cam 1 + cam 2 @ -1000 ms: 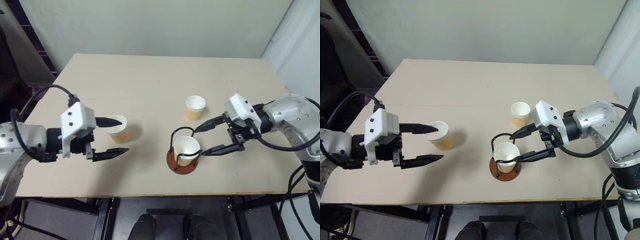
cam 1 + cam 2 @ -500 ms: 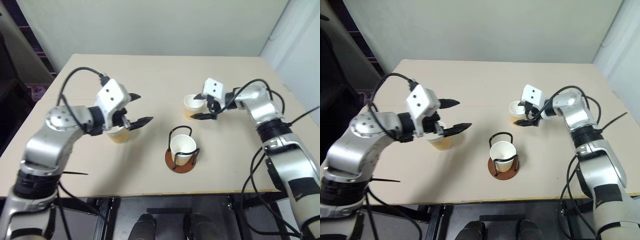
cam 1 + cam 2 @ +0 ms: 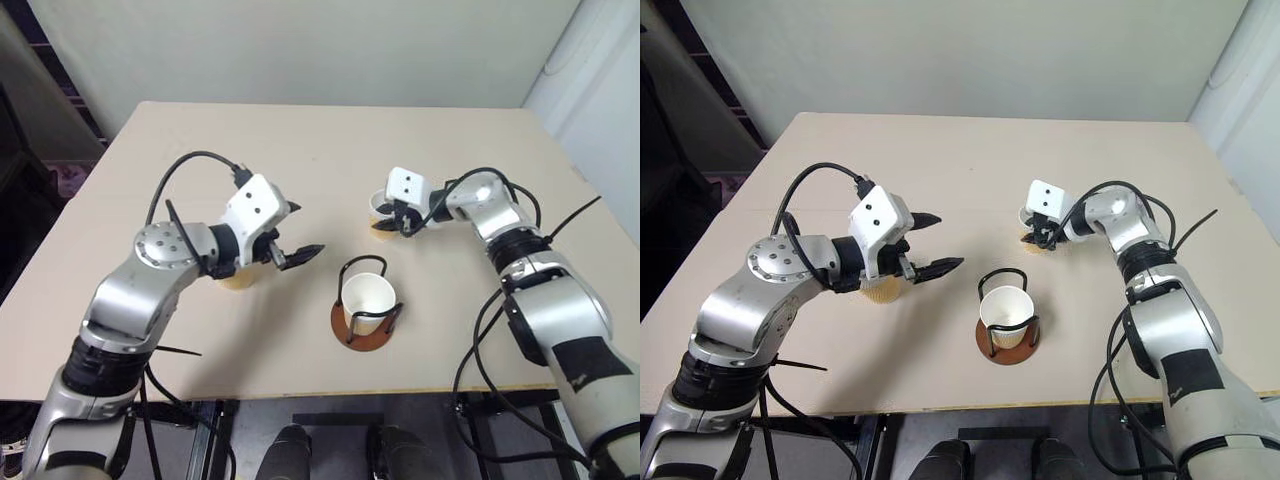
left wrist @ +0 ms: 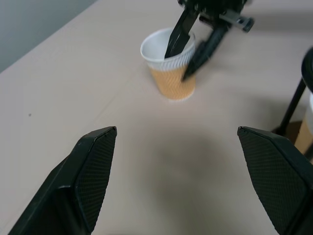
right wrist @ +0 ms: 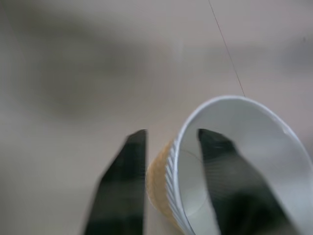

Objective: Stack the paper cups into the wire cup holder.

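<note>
The right gripper (image 5: 168,188) is closing around the wall of the far paper cup (image 3: 381,212), one finger reaching inside the white mouth and the other still short of the ribbed orange outside, as both wrist views show. The jaws are still a little apart, with open space beside the thin cup wall between them. This cup is standing on the tabletop (image 3: 300,150), beyond the wire cup holder (image 3: 366,305) and apart from it.

The left gripper (image 3: 297,238) is spread wide and is holding nothing. It is hanging above the tabletop, with a second loose paper cup (image 3: 238,275) sitting mostly hidden under its wrist. A third paper cup (image 3: 368,298) is already sitting inside the holder's black wire loops on the reddish-brown base.

The main risk is the single-wall pinch. Thin paper is likely to buckle or let the cup swing and tilt once it is lifted, so it may slip free or hang crooked. A tilted cup would probably catch on a wire loop or on the rim of the seated cup rather than nest, and could shove the light holder across the tabletop. The open left gripper is pointing toward the holder, so both arms may be crowding the same space; its arm is also close enough to tip the cup beneath it.
</note>
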Available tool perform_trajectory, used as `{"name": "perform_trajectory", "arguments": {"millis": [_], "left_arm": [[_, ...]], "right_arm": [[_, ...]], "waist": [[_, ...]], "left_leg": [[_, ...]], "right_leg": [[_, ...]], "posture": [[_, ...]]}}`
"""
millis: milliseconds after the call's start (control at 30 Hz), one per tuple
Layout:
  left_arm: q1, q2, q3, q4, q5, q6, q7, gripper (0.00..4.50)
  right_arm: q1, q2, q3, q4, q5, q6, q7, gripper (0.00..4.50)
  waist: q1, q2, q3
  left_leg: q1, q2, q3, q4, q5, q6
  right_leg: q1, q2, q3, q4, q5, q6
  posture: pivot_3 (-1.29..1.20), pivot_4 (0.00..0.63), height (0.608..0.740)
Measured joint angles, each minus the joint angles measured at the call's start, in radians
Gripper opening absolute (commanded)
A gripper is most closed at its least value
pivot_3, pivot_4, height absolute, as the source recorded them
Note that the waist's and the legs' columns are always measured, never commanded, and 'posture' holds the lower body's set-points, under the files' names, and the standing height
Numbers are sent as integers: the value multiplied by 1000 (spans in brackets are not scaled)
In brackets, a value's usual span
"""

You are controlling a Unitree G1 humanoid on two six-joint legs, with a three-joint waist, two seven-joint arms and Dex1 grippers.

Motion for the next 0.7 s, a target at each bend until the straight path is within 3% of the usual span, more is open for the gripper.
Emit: {"name": "perform_trajectory", "arguments": {"millis": [33, 267, 433, 567, 667, 700], "left_arm": [[0, 2, 0, -1, 0, 0, 0, 4257], [1, 8, 25, -12, -16, -21, -39, 4257], [26, 53, 56, -53, -76, -28, -132, 4257], [109, 185, 134, -71, -132, -47, -274, 4257], [134, 229, 161, -72, -152, -78, -347, 4257], [149, 243, 162, -74, -157, -90, -371, 4257]], "right_arm": [[-2, 1, -2, 2, 0, -2, 1, 15], [1, -63, -85, -131, 80, 48, 192, 15], [62, -222, -196, -639, 307, 368, 387, 15], [228, -405, -233, -1163, 545, 670, 485, 15], [285, -413, -224, -1342, 611, 763, 466, 15], [300, -411, -216, -1386, 619, 778, 449, 15]], "waist": [[1, 0, 0], [2, 1, 0], [-1, 0, 0], [-3, -1, 0], [-15, -1, 0], [-19, -1, 0]], "left_leg": [[1, 0, 0, 0, 0, 1], [4, -1, 0, -1, 1, 1], [4, 0, 12, -1, 7, -10], [4, -1, 14, 0, 7, -14], [7, -1, 16, 0, 7, -13], [9, 0, 15, 0, 4, -6]], "right_leg": [[0, 0, 0, 0, 0, 0], [1, 0, 0, 2, 1, -2], [2, 2, -1, 2, -1, -5], [4, 10, 1, 1, -1, -5], [6, 11, 5, 0, -2, -5], [8, 12, 5, 0, -2, -5]], "posture": [[0, 150, 740], [0, 150, 740], [0, 150, 740], [0, 150, 740], [0, 150, 740], [0, 150, 740]]}}
